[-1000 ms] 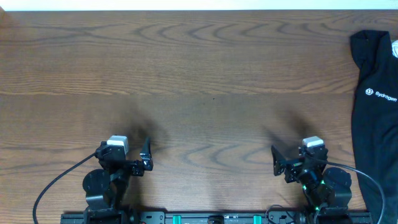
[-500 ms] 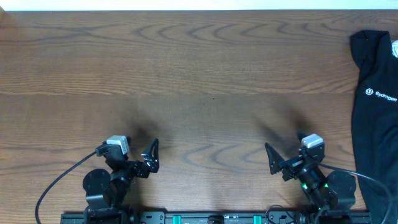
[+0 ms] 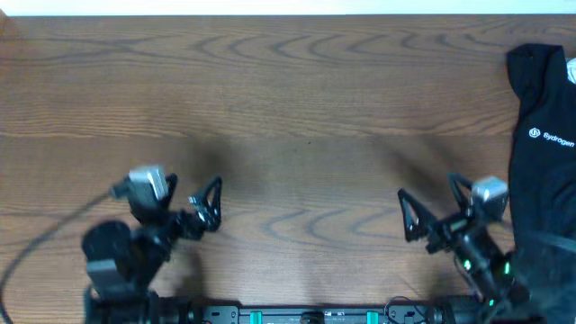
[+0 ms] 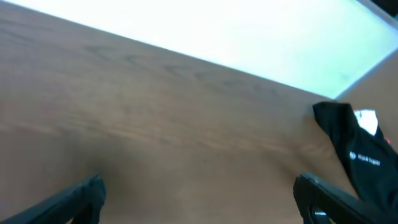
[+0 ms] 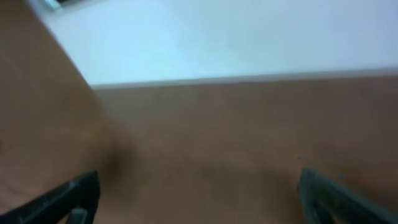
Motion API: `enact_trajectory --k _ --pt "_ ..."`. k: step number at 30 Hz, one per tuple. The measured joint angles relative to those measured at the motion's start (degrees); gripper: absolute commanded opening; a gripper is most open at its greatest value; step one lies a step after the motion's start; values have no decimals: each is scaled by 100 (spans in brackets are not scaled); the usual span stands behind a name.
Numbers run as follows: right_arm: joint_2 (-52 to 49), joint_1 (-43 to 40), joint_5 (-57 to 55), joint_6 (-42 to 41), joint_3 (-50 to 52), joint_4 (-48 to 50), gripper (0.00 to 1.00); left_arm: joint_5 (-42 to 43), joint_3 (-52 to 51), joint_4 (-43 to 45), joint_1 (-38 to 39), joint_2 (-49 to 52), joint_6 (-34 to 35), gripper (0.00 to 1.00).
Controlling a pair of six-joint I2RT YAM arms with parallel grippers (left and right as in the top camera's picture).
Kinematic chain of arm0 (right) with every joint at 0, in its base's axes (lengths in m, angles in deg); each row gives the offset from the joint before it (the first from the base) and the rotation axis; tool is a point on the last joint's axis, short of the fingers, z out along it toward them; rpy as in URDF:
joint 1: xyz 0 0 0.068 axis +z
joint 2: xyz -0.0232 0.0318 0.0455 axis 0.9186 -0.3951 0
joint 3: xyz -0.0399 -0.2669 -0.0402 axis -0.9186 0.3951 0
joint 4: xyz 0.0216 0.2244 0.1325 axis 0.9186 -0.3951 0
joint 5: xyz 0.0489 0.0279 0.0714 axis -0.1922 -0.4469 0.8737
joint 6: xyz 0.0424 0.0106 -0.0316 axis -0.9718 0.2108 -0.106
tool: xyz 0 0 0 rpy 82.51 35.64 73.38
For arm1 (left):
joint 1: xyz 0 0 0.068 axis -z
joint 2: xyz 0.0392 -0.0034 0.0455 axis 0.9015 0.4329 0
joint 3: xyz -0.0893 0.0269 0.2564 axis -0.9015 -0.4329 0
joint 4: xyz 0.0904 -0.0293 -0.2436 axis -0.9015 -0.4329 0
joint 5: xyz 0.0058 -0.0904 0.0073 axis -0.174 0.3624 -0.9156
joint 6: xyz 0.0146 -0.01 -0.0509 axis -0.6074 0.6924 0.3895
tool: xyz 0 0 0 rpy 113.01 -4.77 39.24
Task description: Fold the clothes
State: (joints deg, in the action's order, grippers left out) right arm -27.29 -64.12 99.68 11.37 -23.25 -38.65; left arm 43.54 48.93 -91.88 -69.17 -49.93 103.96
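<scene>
The clothes are a black shirt [image 3: 543, 171] with a small white round logo and white lettering. It lies bunched at the table's far right edge, partly cut off by the overhead frame. In the left wrist view the shirt [image 4: 348, 146] shows at the right, far off. My left gripper [image 3: 212, 202] hovers over bare wood at the front left, open and empty. My right gripper [image 3: 430, 205] is at the front right, open and empty, a short way left of the shirt. In the wrist views the left gripper [image 4: 199, 190] and right gripper [image 5: 199, 190] have only wood between their fingers.
The brown wooden table [image 3: 288, 99] runs back to a pale far edge [image 4: 205, 59]. The arms' mounting rail [image 3: 306, 315] lies along the front edge, and a cable [image 3: 54, 220] trails from the left arm.
Both arms have lifted away from their bases. The left gripper moved up, with hardly any shift sideways; the right one did the same. Both stayed open.
</scene>
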Motion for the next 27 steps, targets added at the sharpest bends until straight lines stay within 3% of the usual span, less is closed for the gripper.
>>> enact_trajectory --k 6,11,19,27 --pt "-2638 -2 -699 146 -1687 -1698 99 -111 1987 -1517 4 2188 -219 98" --pt "-4983 -35 -828 525 -3663 -3077 99 -129 3412 -2796 4 3528 -730 98" --pt "-7064 -391 -1193 675 -5554 -3615 98 -129 3786 -3143 4 4124 -1176 98" --pt "-8618 -2124 -1539 442 -7578 -3576 87 -127 3794 -3152 4 4120 -1226 98"
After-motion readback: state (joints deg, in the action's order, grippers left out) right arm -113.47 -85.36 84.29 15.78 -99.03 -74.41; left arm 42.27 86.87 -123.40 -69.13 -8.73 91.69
